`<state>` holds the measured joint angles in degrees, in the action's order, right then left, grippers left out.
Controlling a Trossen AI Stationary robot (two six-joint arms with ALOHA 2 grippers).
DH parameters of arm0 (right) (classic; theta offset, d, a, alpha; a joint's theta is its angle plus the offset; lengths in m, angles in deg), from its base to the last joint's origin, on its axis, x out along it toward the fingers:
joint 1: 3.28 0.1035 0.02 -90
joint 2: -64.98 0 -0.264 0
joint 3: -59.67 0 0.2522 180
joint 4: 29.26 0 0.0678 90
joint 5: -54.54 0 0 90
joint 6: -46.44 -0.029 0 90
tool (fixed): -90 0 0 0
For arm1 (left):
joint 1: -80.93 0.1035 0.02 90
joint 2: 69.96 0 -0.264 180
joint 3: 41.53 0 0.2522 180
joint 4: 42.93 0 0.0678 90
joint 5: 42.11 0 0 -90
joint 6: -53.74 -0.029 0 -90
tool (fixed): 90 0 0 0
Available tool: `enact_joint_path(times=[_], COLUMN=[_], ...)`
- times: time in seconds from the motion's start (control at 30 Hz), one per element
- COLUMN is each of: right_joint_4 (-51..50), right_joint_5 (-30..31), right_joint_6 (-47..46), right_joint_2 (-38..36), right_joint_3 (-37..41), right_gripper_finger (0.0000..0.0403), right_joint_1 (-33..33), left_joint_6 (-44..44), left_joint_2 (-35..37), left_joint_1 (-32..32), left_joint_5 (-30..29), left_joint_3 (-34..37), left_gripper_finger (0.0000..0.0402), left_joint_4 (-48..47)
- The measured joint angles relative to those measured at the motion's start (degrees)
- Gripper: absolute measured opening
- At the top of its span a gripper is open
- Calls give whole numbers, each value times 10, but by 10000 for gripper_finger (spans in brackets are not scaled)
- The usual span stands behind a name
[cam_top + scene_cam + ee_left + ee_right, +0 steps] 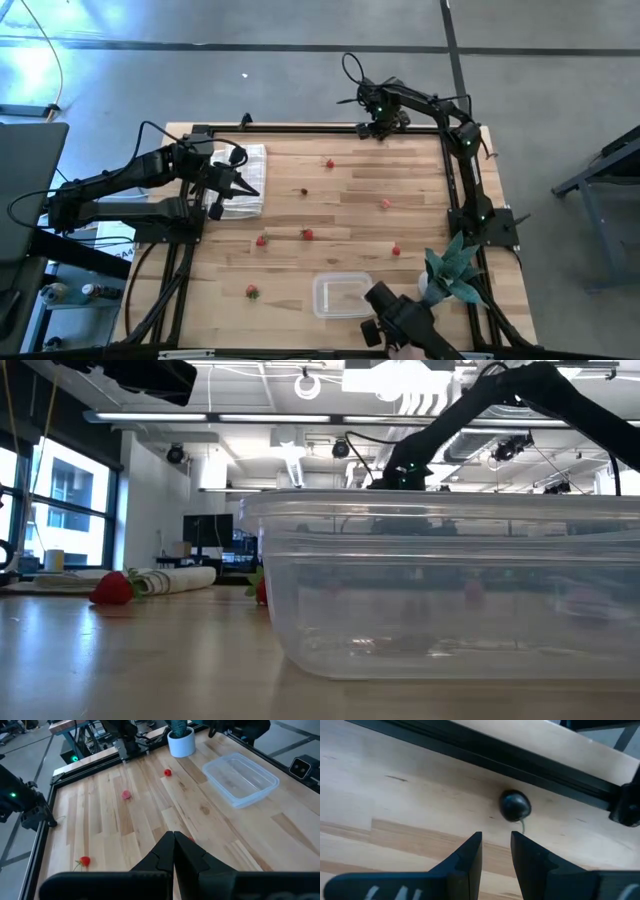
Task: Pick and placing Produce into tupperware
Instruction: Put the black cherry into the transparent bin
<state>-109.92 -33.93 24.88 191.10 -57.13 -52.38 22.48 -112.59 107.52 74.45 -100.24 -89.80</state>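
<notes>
While the right hand (381, 127) hangs at the far edge of the counter (350, 215) in the overhead view, the tupperware (341, 296) sits well apart from it at the near edge, with red produce (308, 235) scattered between. That long carry back is where a tiny piece could slip out. The left hand (243, 187) waits over the white cloth (243, 178), fingers pressed together, holding nothing.

From counter level, the tupperware (450, 585) fills the foreground and looks empty; one red berry (113, 589) lies off to its side.

Past the left hand's shut fingers (172, 856), the container (240, 778) and several red pieces (167, 772) lie well ahead.

Through the right wrist camera, the fingers (466, 857) stand apart with nothing between them, and a dark berry (515, 805) sits just ahead of the tips, close to the black rail (485, 757). I'd worry that closing now catches air, or that a nudge rolls the round thing against the rail.
</notes>
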Motion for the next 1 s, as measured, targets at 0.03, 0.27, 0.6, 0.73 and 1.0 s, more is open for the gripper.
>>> enact_joint_path(times=[0.03,0.27,0.6,0.73,1.0], right_joint_4=[-2,-14,7,21,20], right_joint_5=[0,1,16,17,14], right_joint_6=[1,0,-9,-20,-26], right_joint_2=[0,0,0,0,1], right_joint_3=[0,0,0,0,0], right_gripper_finger=[95,108,177,176,167], right_joint_1=[-2,-13,-13,-13,-14], left_joint_6=[0,0,0,0,0], left_joint_2=[0,0,0,0,0], left_joint_1=[0,0,0,0,0], left_joint_5=[0,0,0,0,0], left_joint_3=[0,0,0,0,0], left_gripper_finger=[1,1,1,1,1], left_joint_4=[0,0,0,0,0])
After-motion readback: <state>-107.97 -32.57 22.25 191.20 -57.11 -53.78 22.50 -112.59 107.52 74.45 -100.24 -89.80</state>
